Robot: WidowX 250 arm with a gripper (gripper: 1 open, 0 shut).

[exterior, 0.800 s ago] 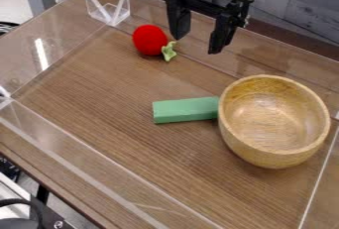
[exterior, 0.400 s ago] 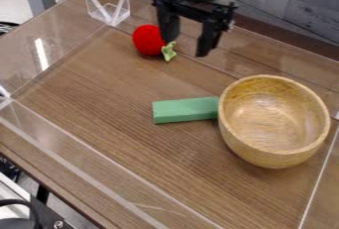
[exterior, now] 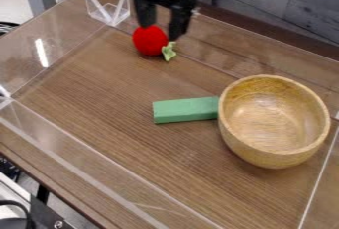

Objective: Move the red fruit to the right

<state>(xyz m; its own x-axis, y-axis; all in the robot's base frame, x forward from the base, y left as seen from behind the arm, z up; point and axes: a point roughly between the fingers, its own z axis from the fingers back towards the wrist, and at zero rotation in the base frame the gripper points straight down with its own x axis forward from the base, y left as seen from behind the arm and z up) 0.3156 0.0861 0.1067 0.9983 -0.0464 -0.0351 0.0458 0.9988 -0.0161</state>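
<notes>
Your work surface is a wood-grain table (exterior: pixel 119 104) fenced by clear acrylic walls (exterior: pixel 54 45), with grey planking behind. Since the earlier frames your gripper (exterior: pixel 161 23) has travelled left and now hangs directly above the red fruit (exterior: pixel 150 40), jaws spread wide, gripping nothing. The fruit sits at the far left. The wooden bowl (exterior: pixel 275 120) holds nothing; a green block (exterior: pixel 184 109) lies beside it.

Red fruit (exterior: pixel 149 40) with green leaf, green block (exterior: pixel 184 110), pale wooden bowl (exterior: pixel 275 120), black gripper (exterior: pixel 161 22), brown woodgrain table (exterior: pixel 93 114)
</notes>
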